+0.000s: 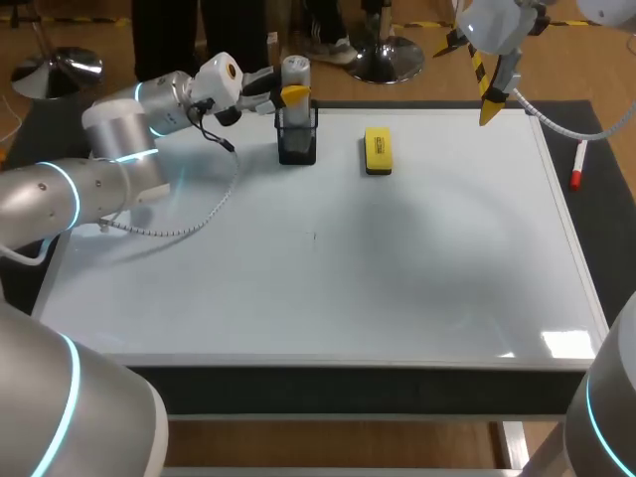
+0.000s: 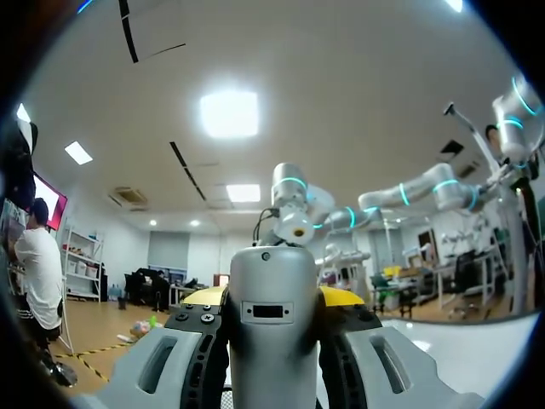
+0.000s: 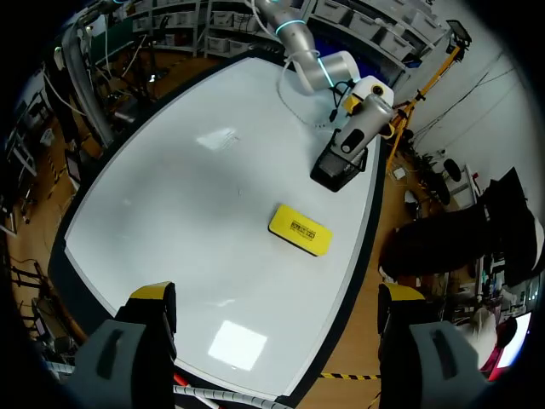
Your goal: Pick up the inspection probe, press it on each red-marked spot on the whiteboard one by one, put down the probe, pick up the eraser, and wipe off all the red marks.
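Probe point(image 1: 295, 72) stands upright in the black holder point(image 1: 297, 139) at the whiteboard's point(image 1: 397, 268) far edge. Your left gripper point(image 1: 295, 95) is clamped on its sides, so you open it to let go. Eraser point(image 1: 378, 150) lies beside the holder, toward your right gripper point(image 3: 277, 294), which hangs spread, well apart.

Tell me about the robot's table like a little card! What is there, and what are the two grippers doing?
Probe: grey, standing in the black holder at the far edge of the whiteboard
Left gripper: shut on the probe
Right gripper: open, holding nothing, above the far right corner
Eraser: yellow, lying flat, just right of the holder
Red marks: none that I can see
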{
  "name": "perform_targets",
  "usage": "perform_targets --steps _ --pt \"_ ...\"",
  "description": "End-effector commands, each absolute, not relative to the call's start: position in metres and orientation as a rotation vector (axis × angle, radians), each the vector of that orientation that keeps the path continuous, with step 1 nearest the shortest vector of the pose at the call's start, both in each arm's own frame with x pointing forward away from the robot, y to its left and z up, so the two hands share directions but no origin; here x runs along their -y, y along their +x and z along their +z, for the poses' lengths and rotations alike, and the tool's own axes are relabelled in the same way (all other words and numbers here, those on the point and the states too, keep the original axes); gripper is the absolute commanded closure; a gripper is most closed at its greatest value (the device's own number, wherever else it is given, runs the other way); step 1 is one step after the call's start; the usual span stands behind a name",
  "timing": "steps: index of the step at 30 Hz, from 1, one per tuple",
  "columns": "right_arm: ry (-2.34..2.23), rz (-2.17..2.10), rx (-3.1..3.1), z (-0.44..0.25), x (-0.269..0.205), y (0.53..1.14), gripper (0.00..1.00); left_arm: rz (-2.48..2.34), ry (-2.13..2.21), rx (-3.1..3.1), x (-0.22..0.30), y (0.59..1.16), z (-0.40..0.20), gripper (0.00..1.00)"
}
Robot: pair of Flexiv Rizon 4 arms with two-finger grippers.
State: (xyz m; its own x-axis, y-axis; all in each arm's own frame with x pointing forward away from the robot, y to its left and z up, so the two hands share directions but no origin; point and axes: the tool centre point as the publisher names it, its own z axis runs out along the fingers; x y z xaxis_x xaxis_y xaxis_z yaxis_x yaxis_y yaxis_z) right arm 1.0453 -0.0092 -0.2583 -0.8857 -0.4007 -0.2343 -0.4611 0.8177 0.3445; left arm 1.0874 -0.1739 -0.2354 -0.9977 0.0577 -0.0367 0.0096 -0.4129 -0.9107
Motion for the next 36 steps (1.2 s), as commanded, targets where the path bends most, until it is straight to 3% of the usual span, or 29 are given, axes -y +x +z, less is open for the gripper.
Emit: perform_targets --steps 1,24,25,27,28,29,30,31,36 --pt "-0.682 0.592 -2.853 -0.2576 0.0094 1.0456 0.0 2.607 -0.115 1.671 0.1758 1.0944 -0.24 1.0" --pt "-0.682 0.592 -2.853 -0.2576 0.0094 1.0456 0.0 2.587 -0.062 1.671 0.1756 1.0961 -0.2482 1.0" --pt "-0.682 0.592 -2.853 -0.2576 0.0094 1.0456 0.0 2.586 -0.06 1.67 0.1753 1.0961 -0.2481 0.78" --pt "-0.682 0.592 -2.853 -0.2576 0.0094 1.0456 0.0 2.586 -0.055 1.672 0.1745 1.0958 -0.2478 0.61" --pt "-0.682 0.592 -2.853 -0.2576 0.0094 1.0456 0.0 2.586 -0.056 1.671 0.1741 1.0957 -0.2476 0.59" --pt "-0.682 0.592 -2.853 -0.2576 0.0094 1.0456 0.0 2.585 -0.056 1.672 0.1741 1.0957 -0.2476 0.45" --pt "-0.682 0.592 -2.853 -0.2576 0.0094 1.0456 0.0 2.584 -0.057 1.672 0.174 1.0956 -0.2475 0.17" --pt "-0.682 0.592 -2.853 -0.2576 0.0094 1.0456 0.0 2.583 -0.058 1.671 0.1738 1.0955 -0.2473 0.0" --pt "-0.682 0.592 -2.853 -0.2576 0.0094 1.0456 0.0 2.581 -0.064 1.673 0.1728 1.0947 -0.2457 0.0"
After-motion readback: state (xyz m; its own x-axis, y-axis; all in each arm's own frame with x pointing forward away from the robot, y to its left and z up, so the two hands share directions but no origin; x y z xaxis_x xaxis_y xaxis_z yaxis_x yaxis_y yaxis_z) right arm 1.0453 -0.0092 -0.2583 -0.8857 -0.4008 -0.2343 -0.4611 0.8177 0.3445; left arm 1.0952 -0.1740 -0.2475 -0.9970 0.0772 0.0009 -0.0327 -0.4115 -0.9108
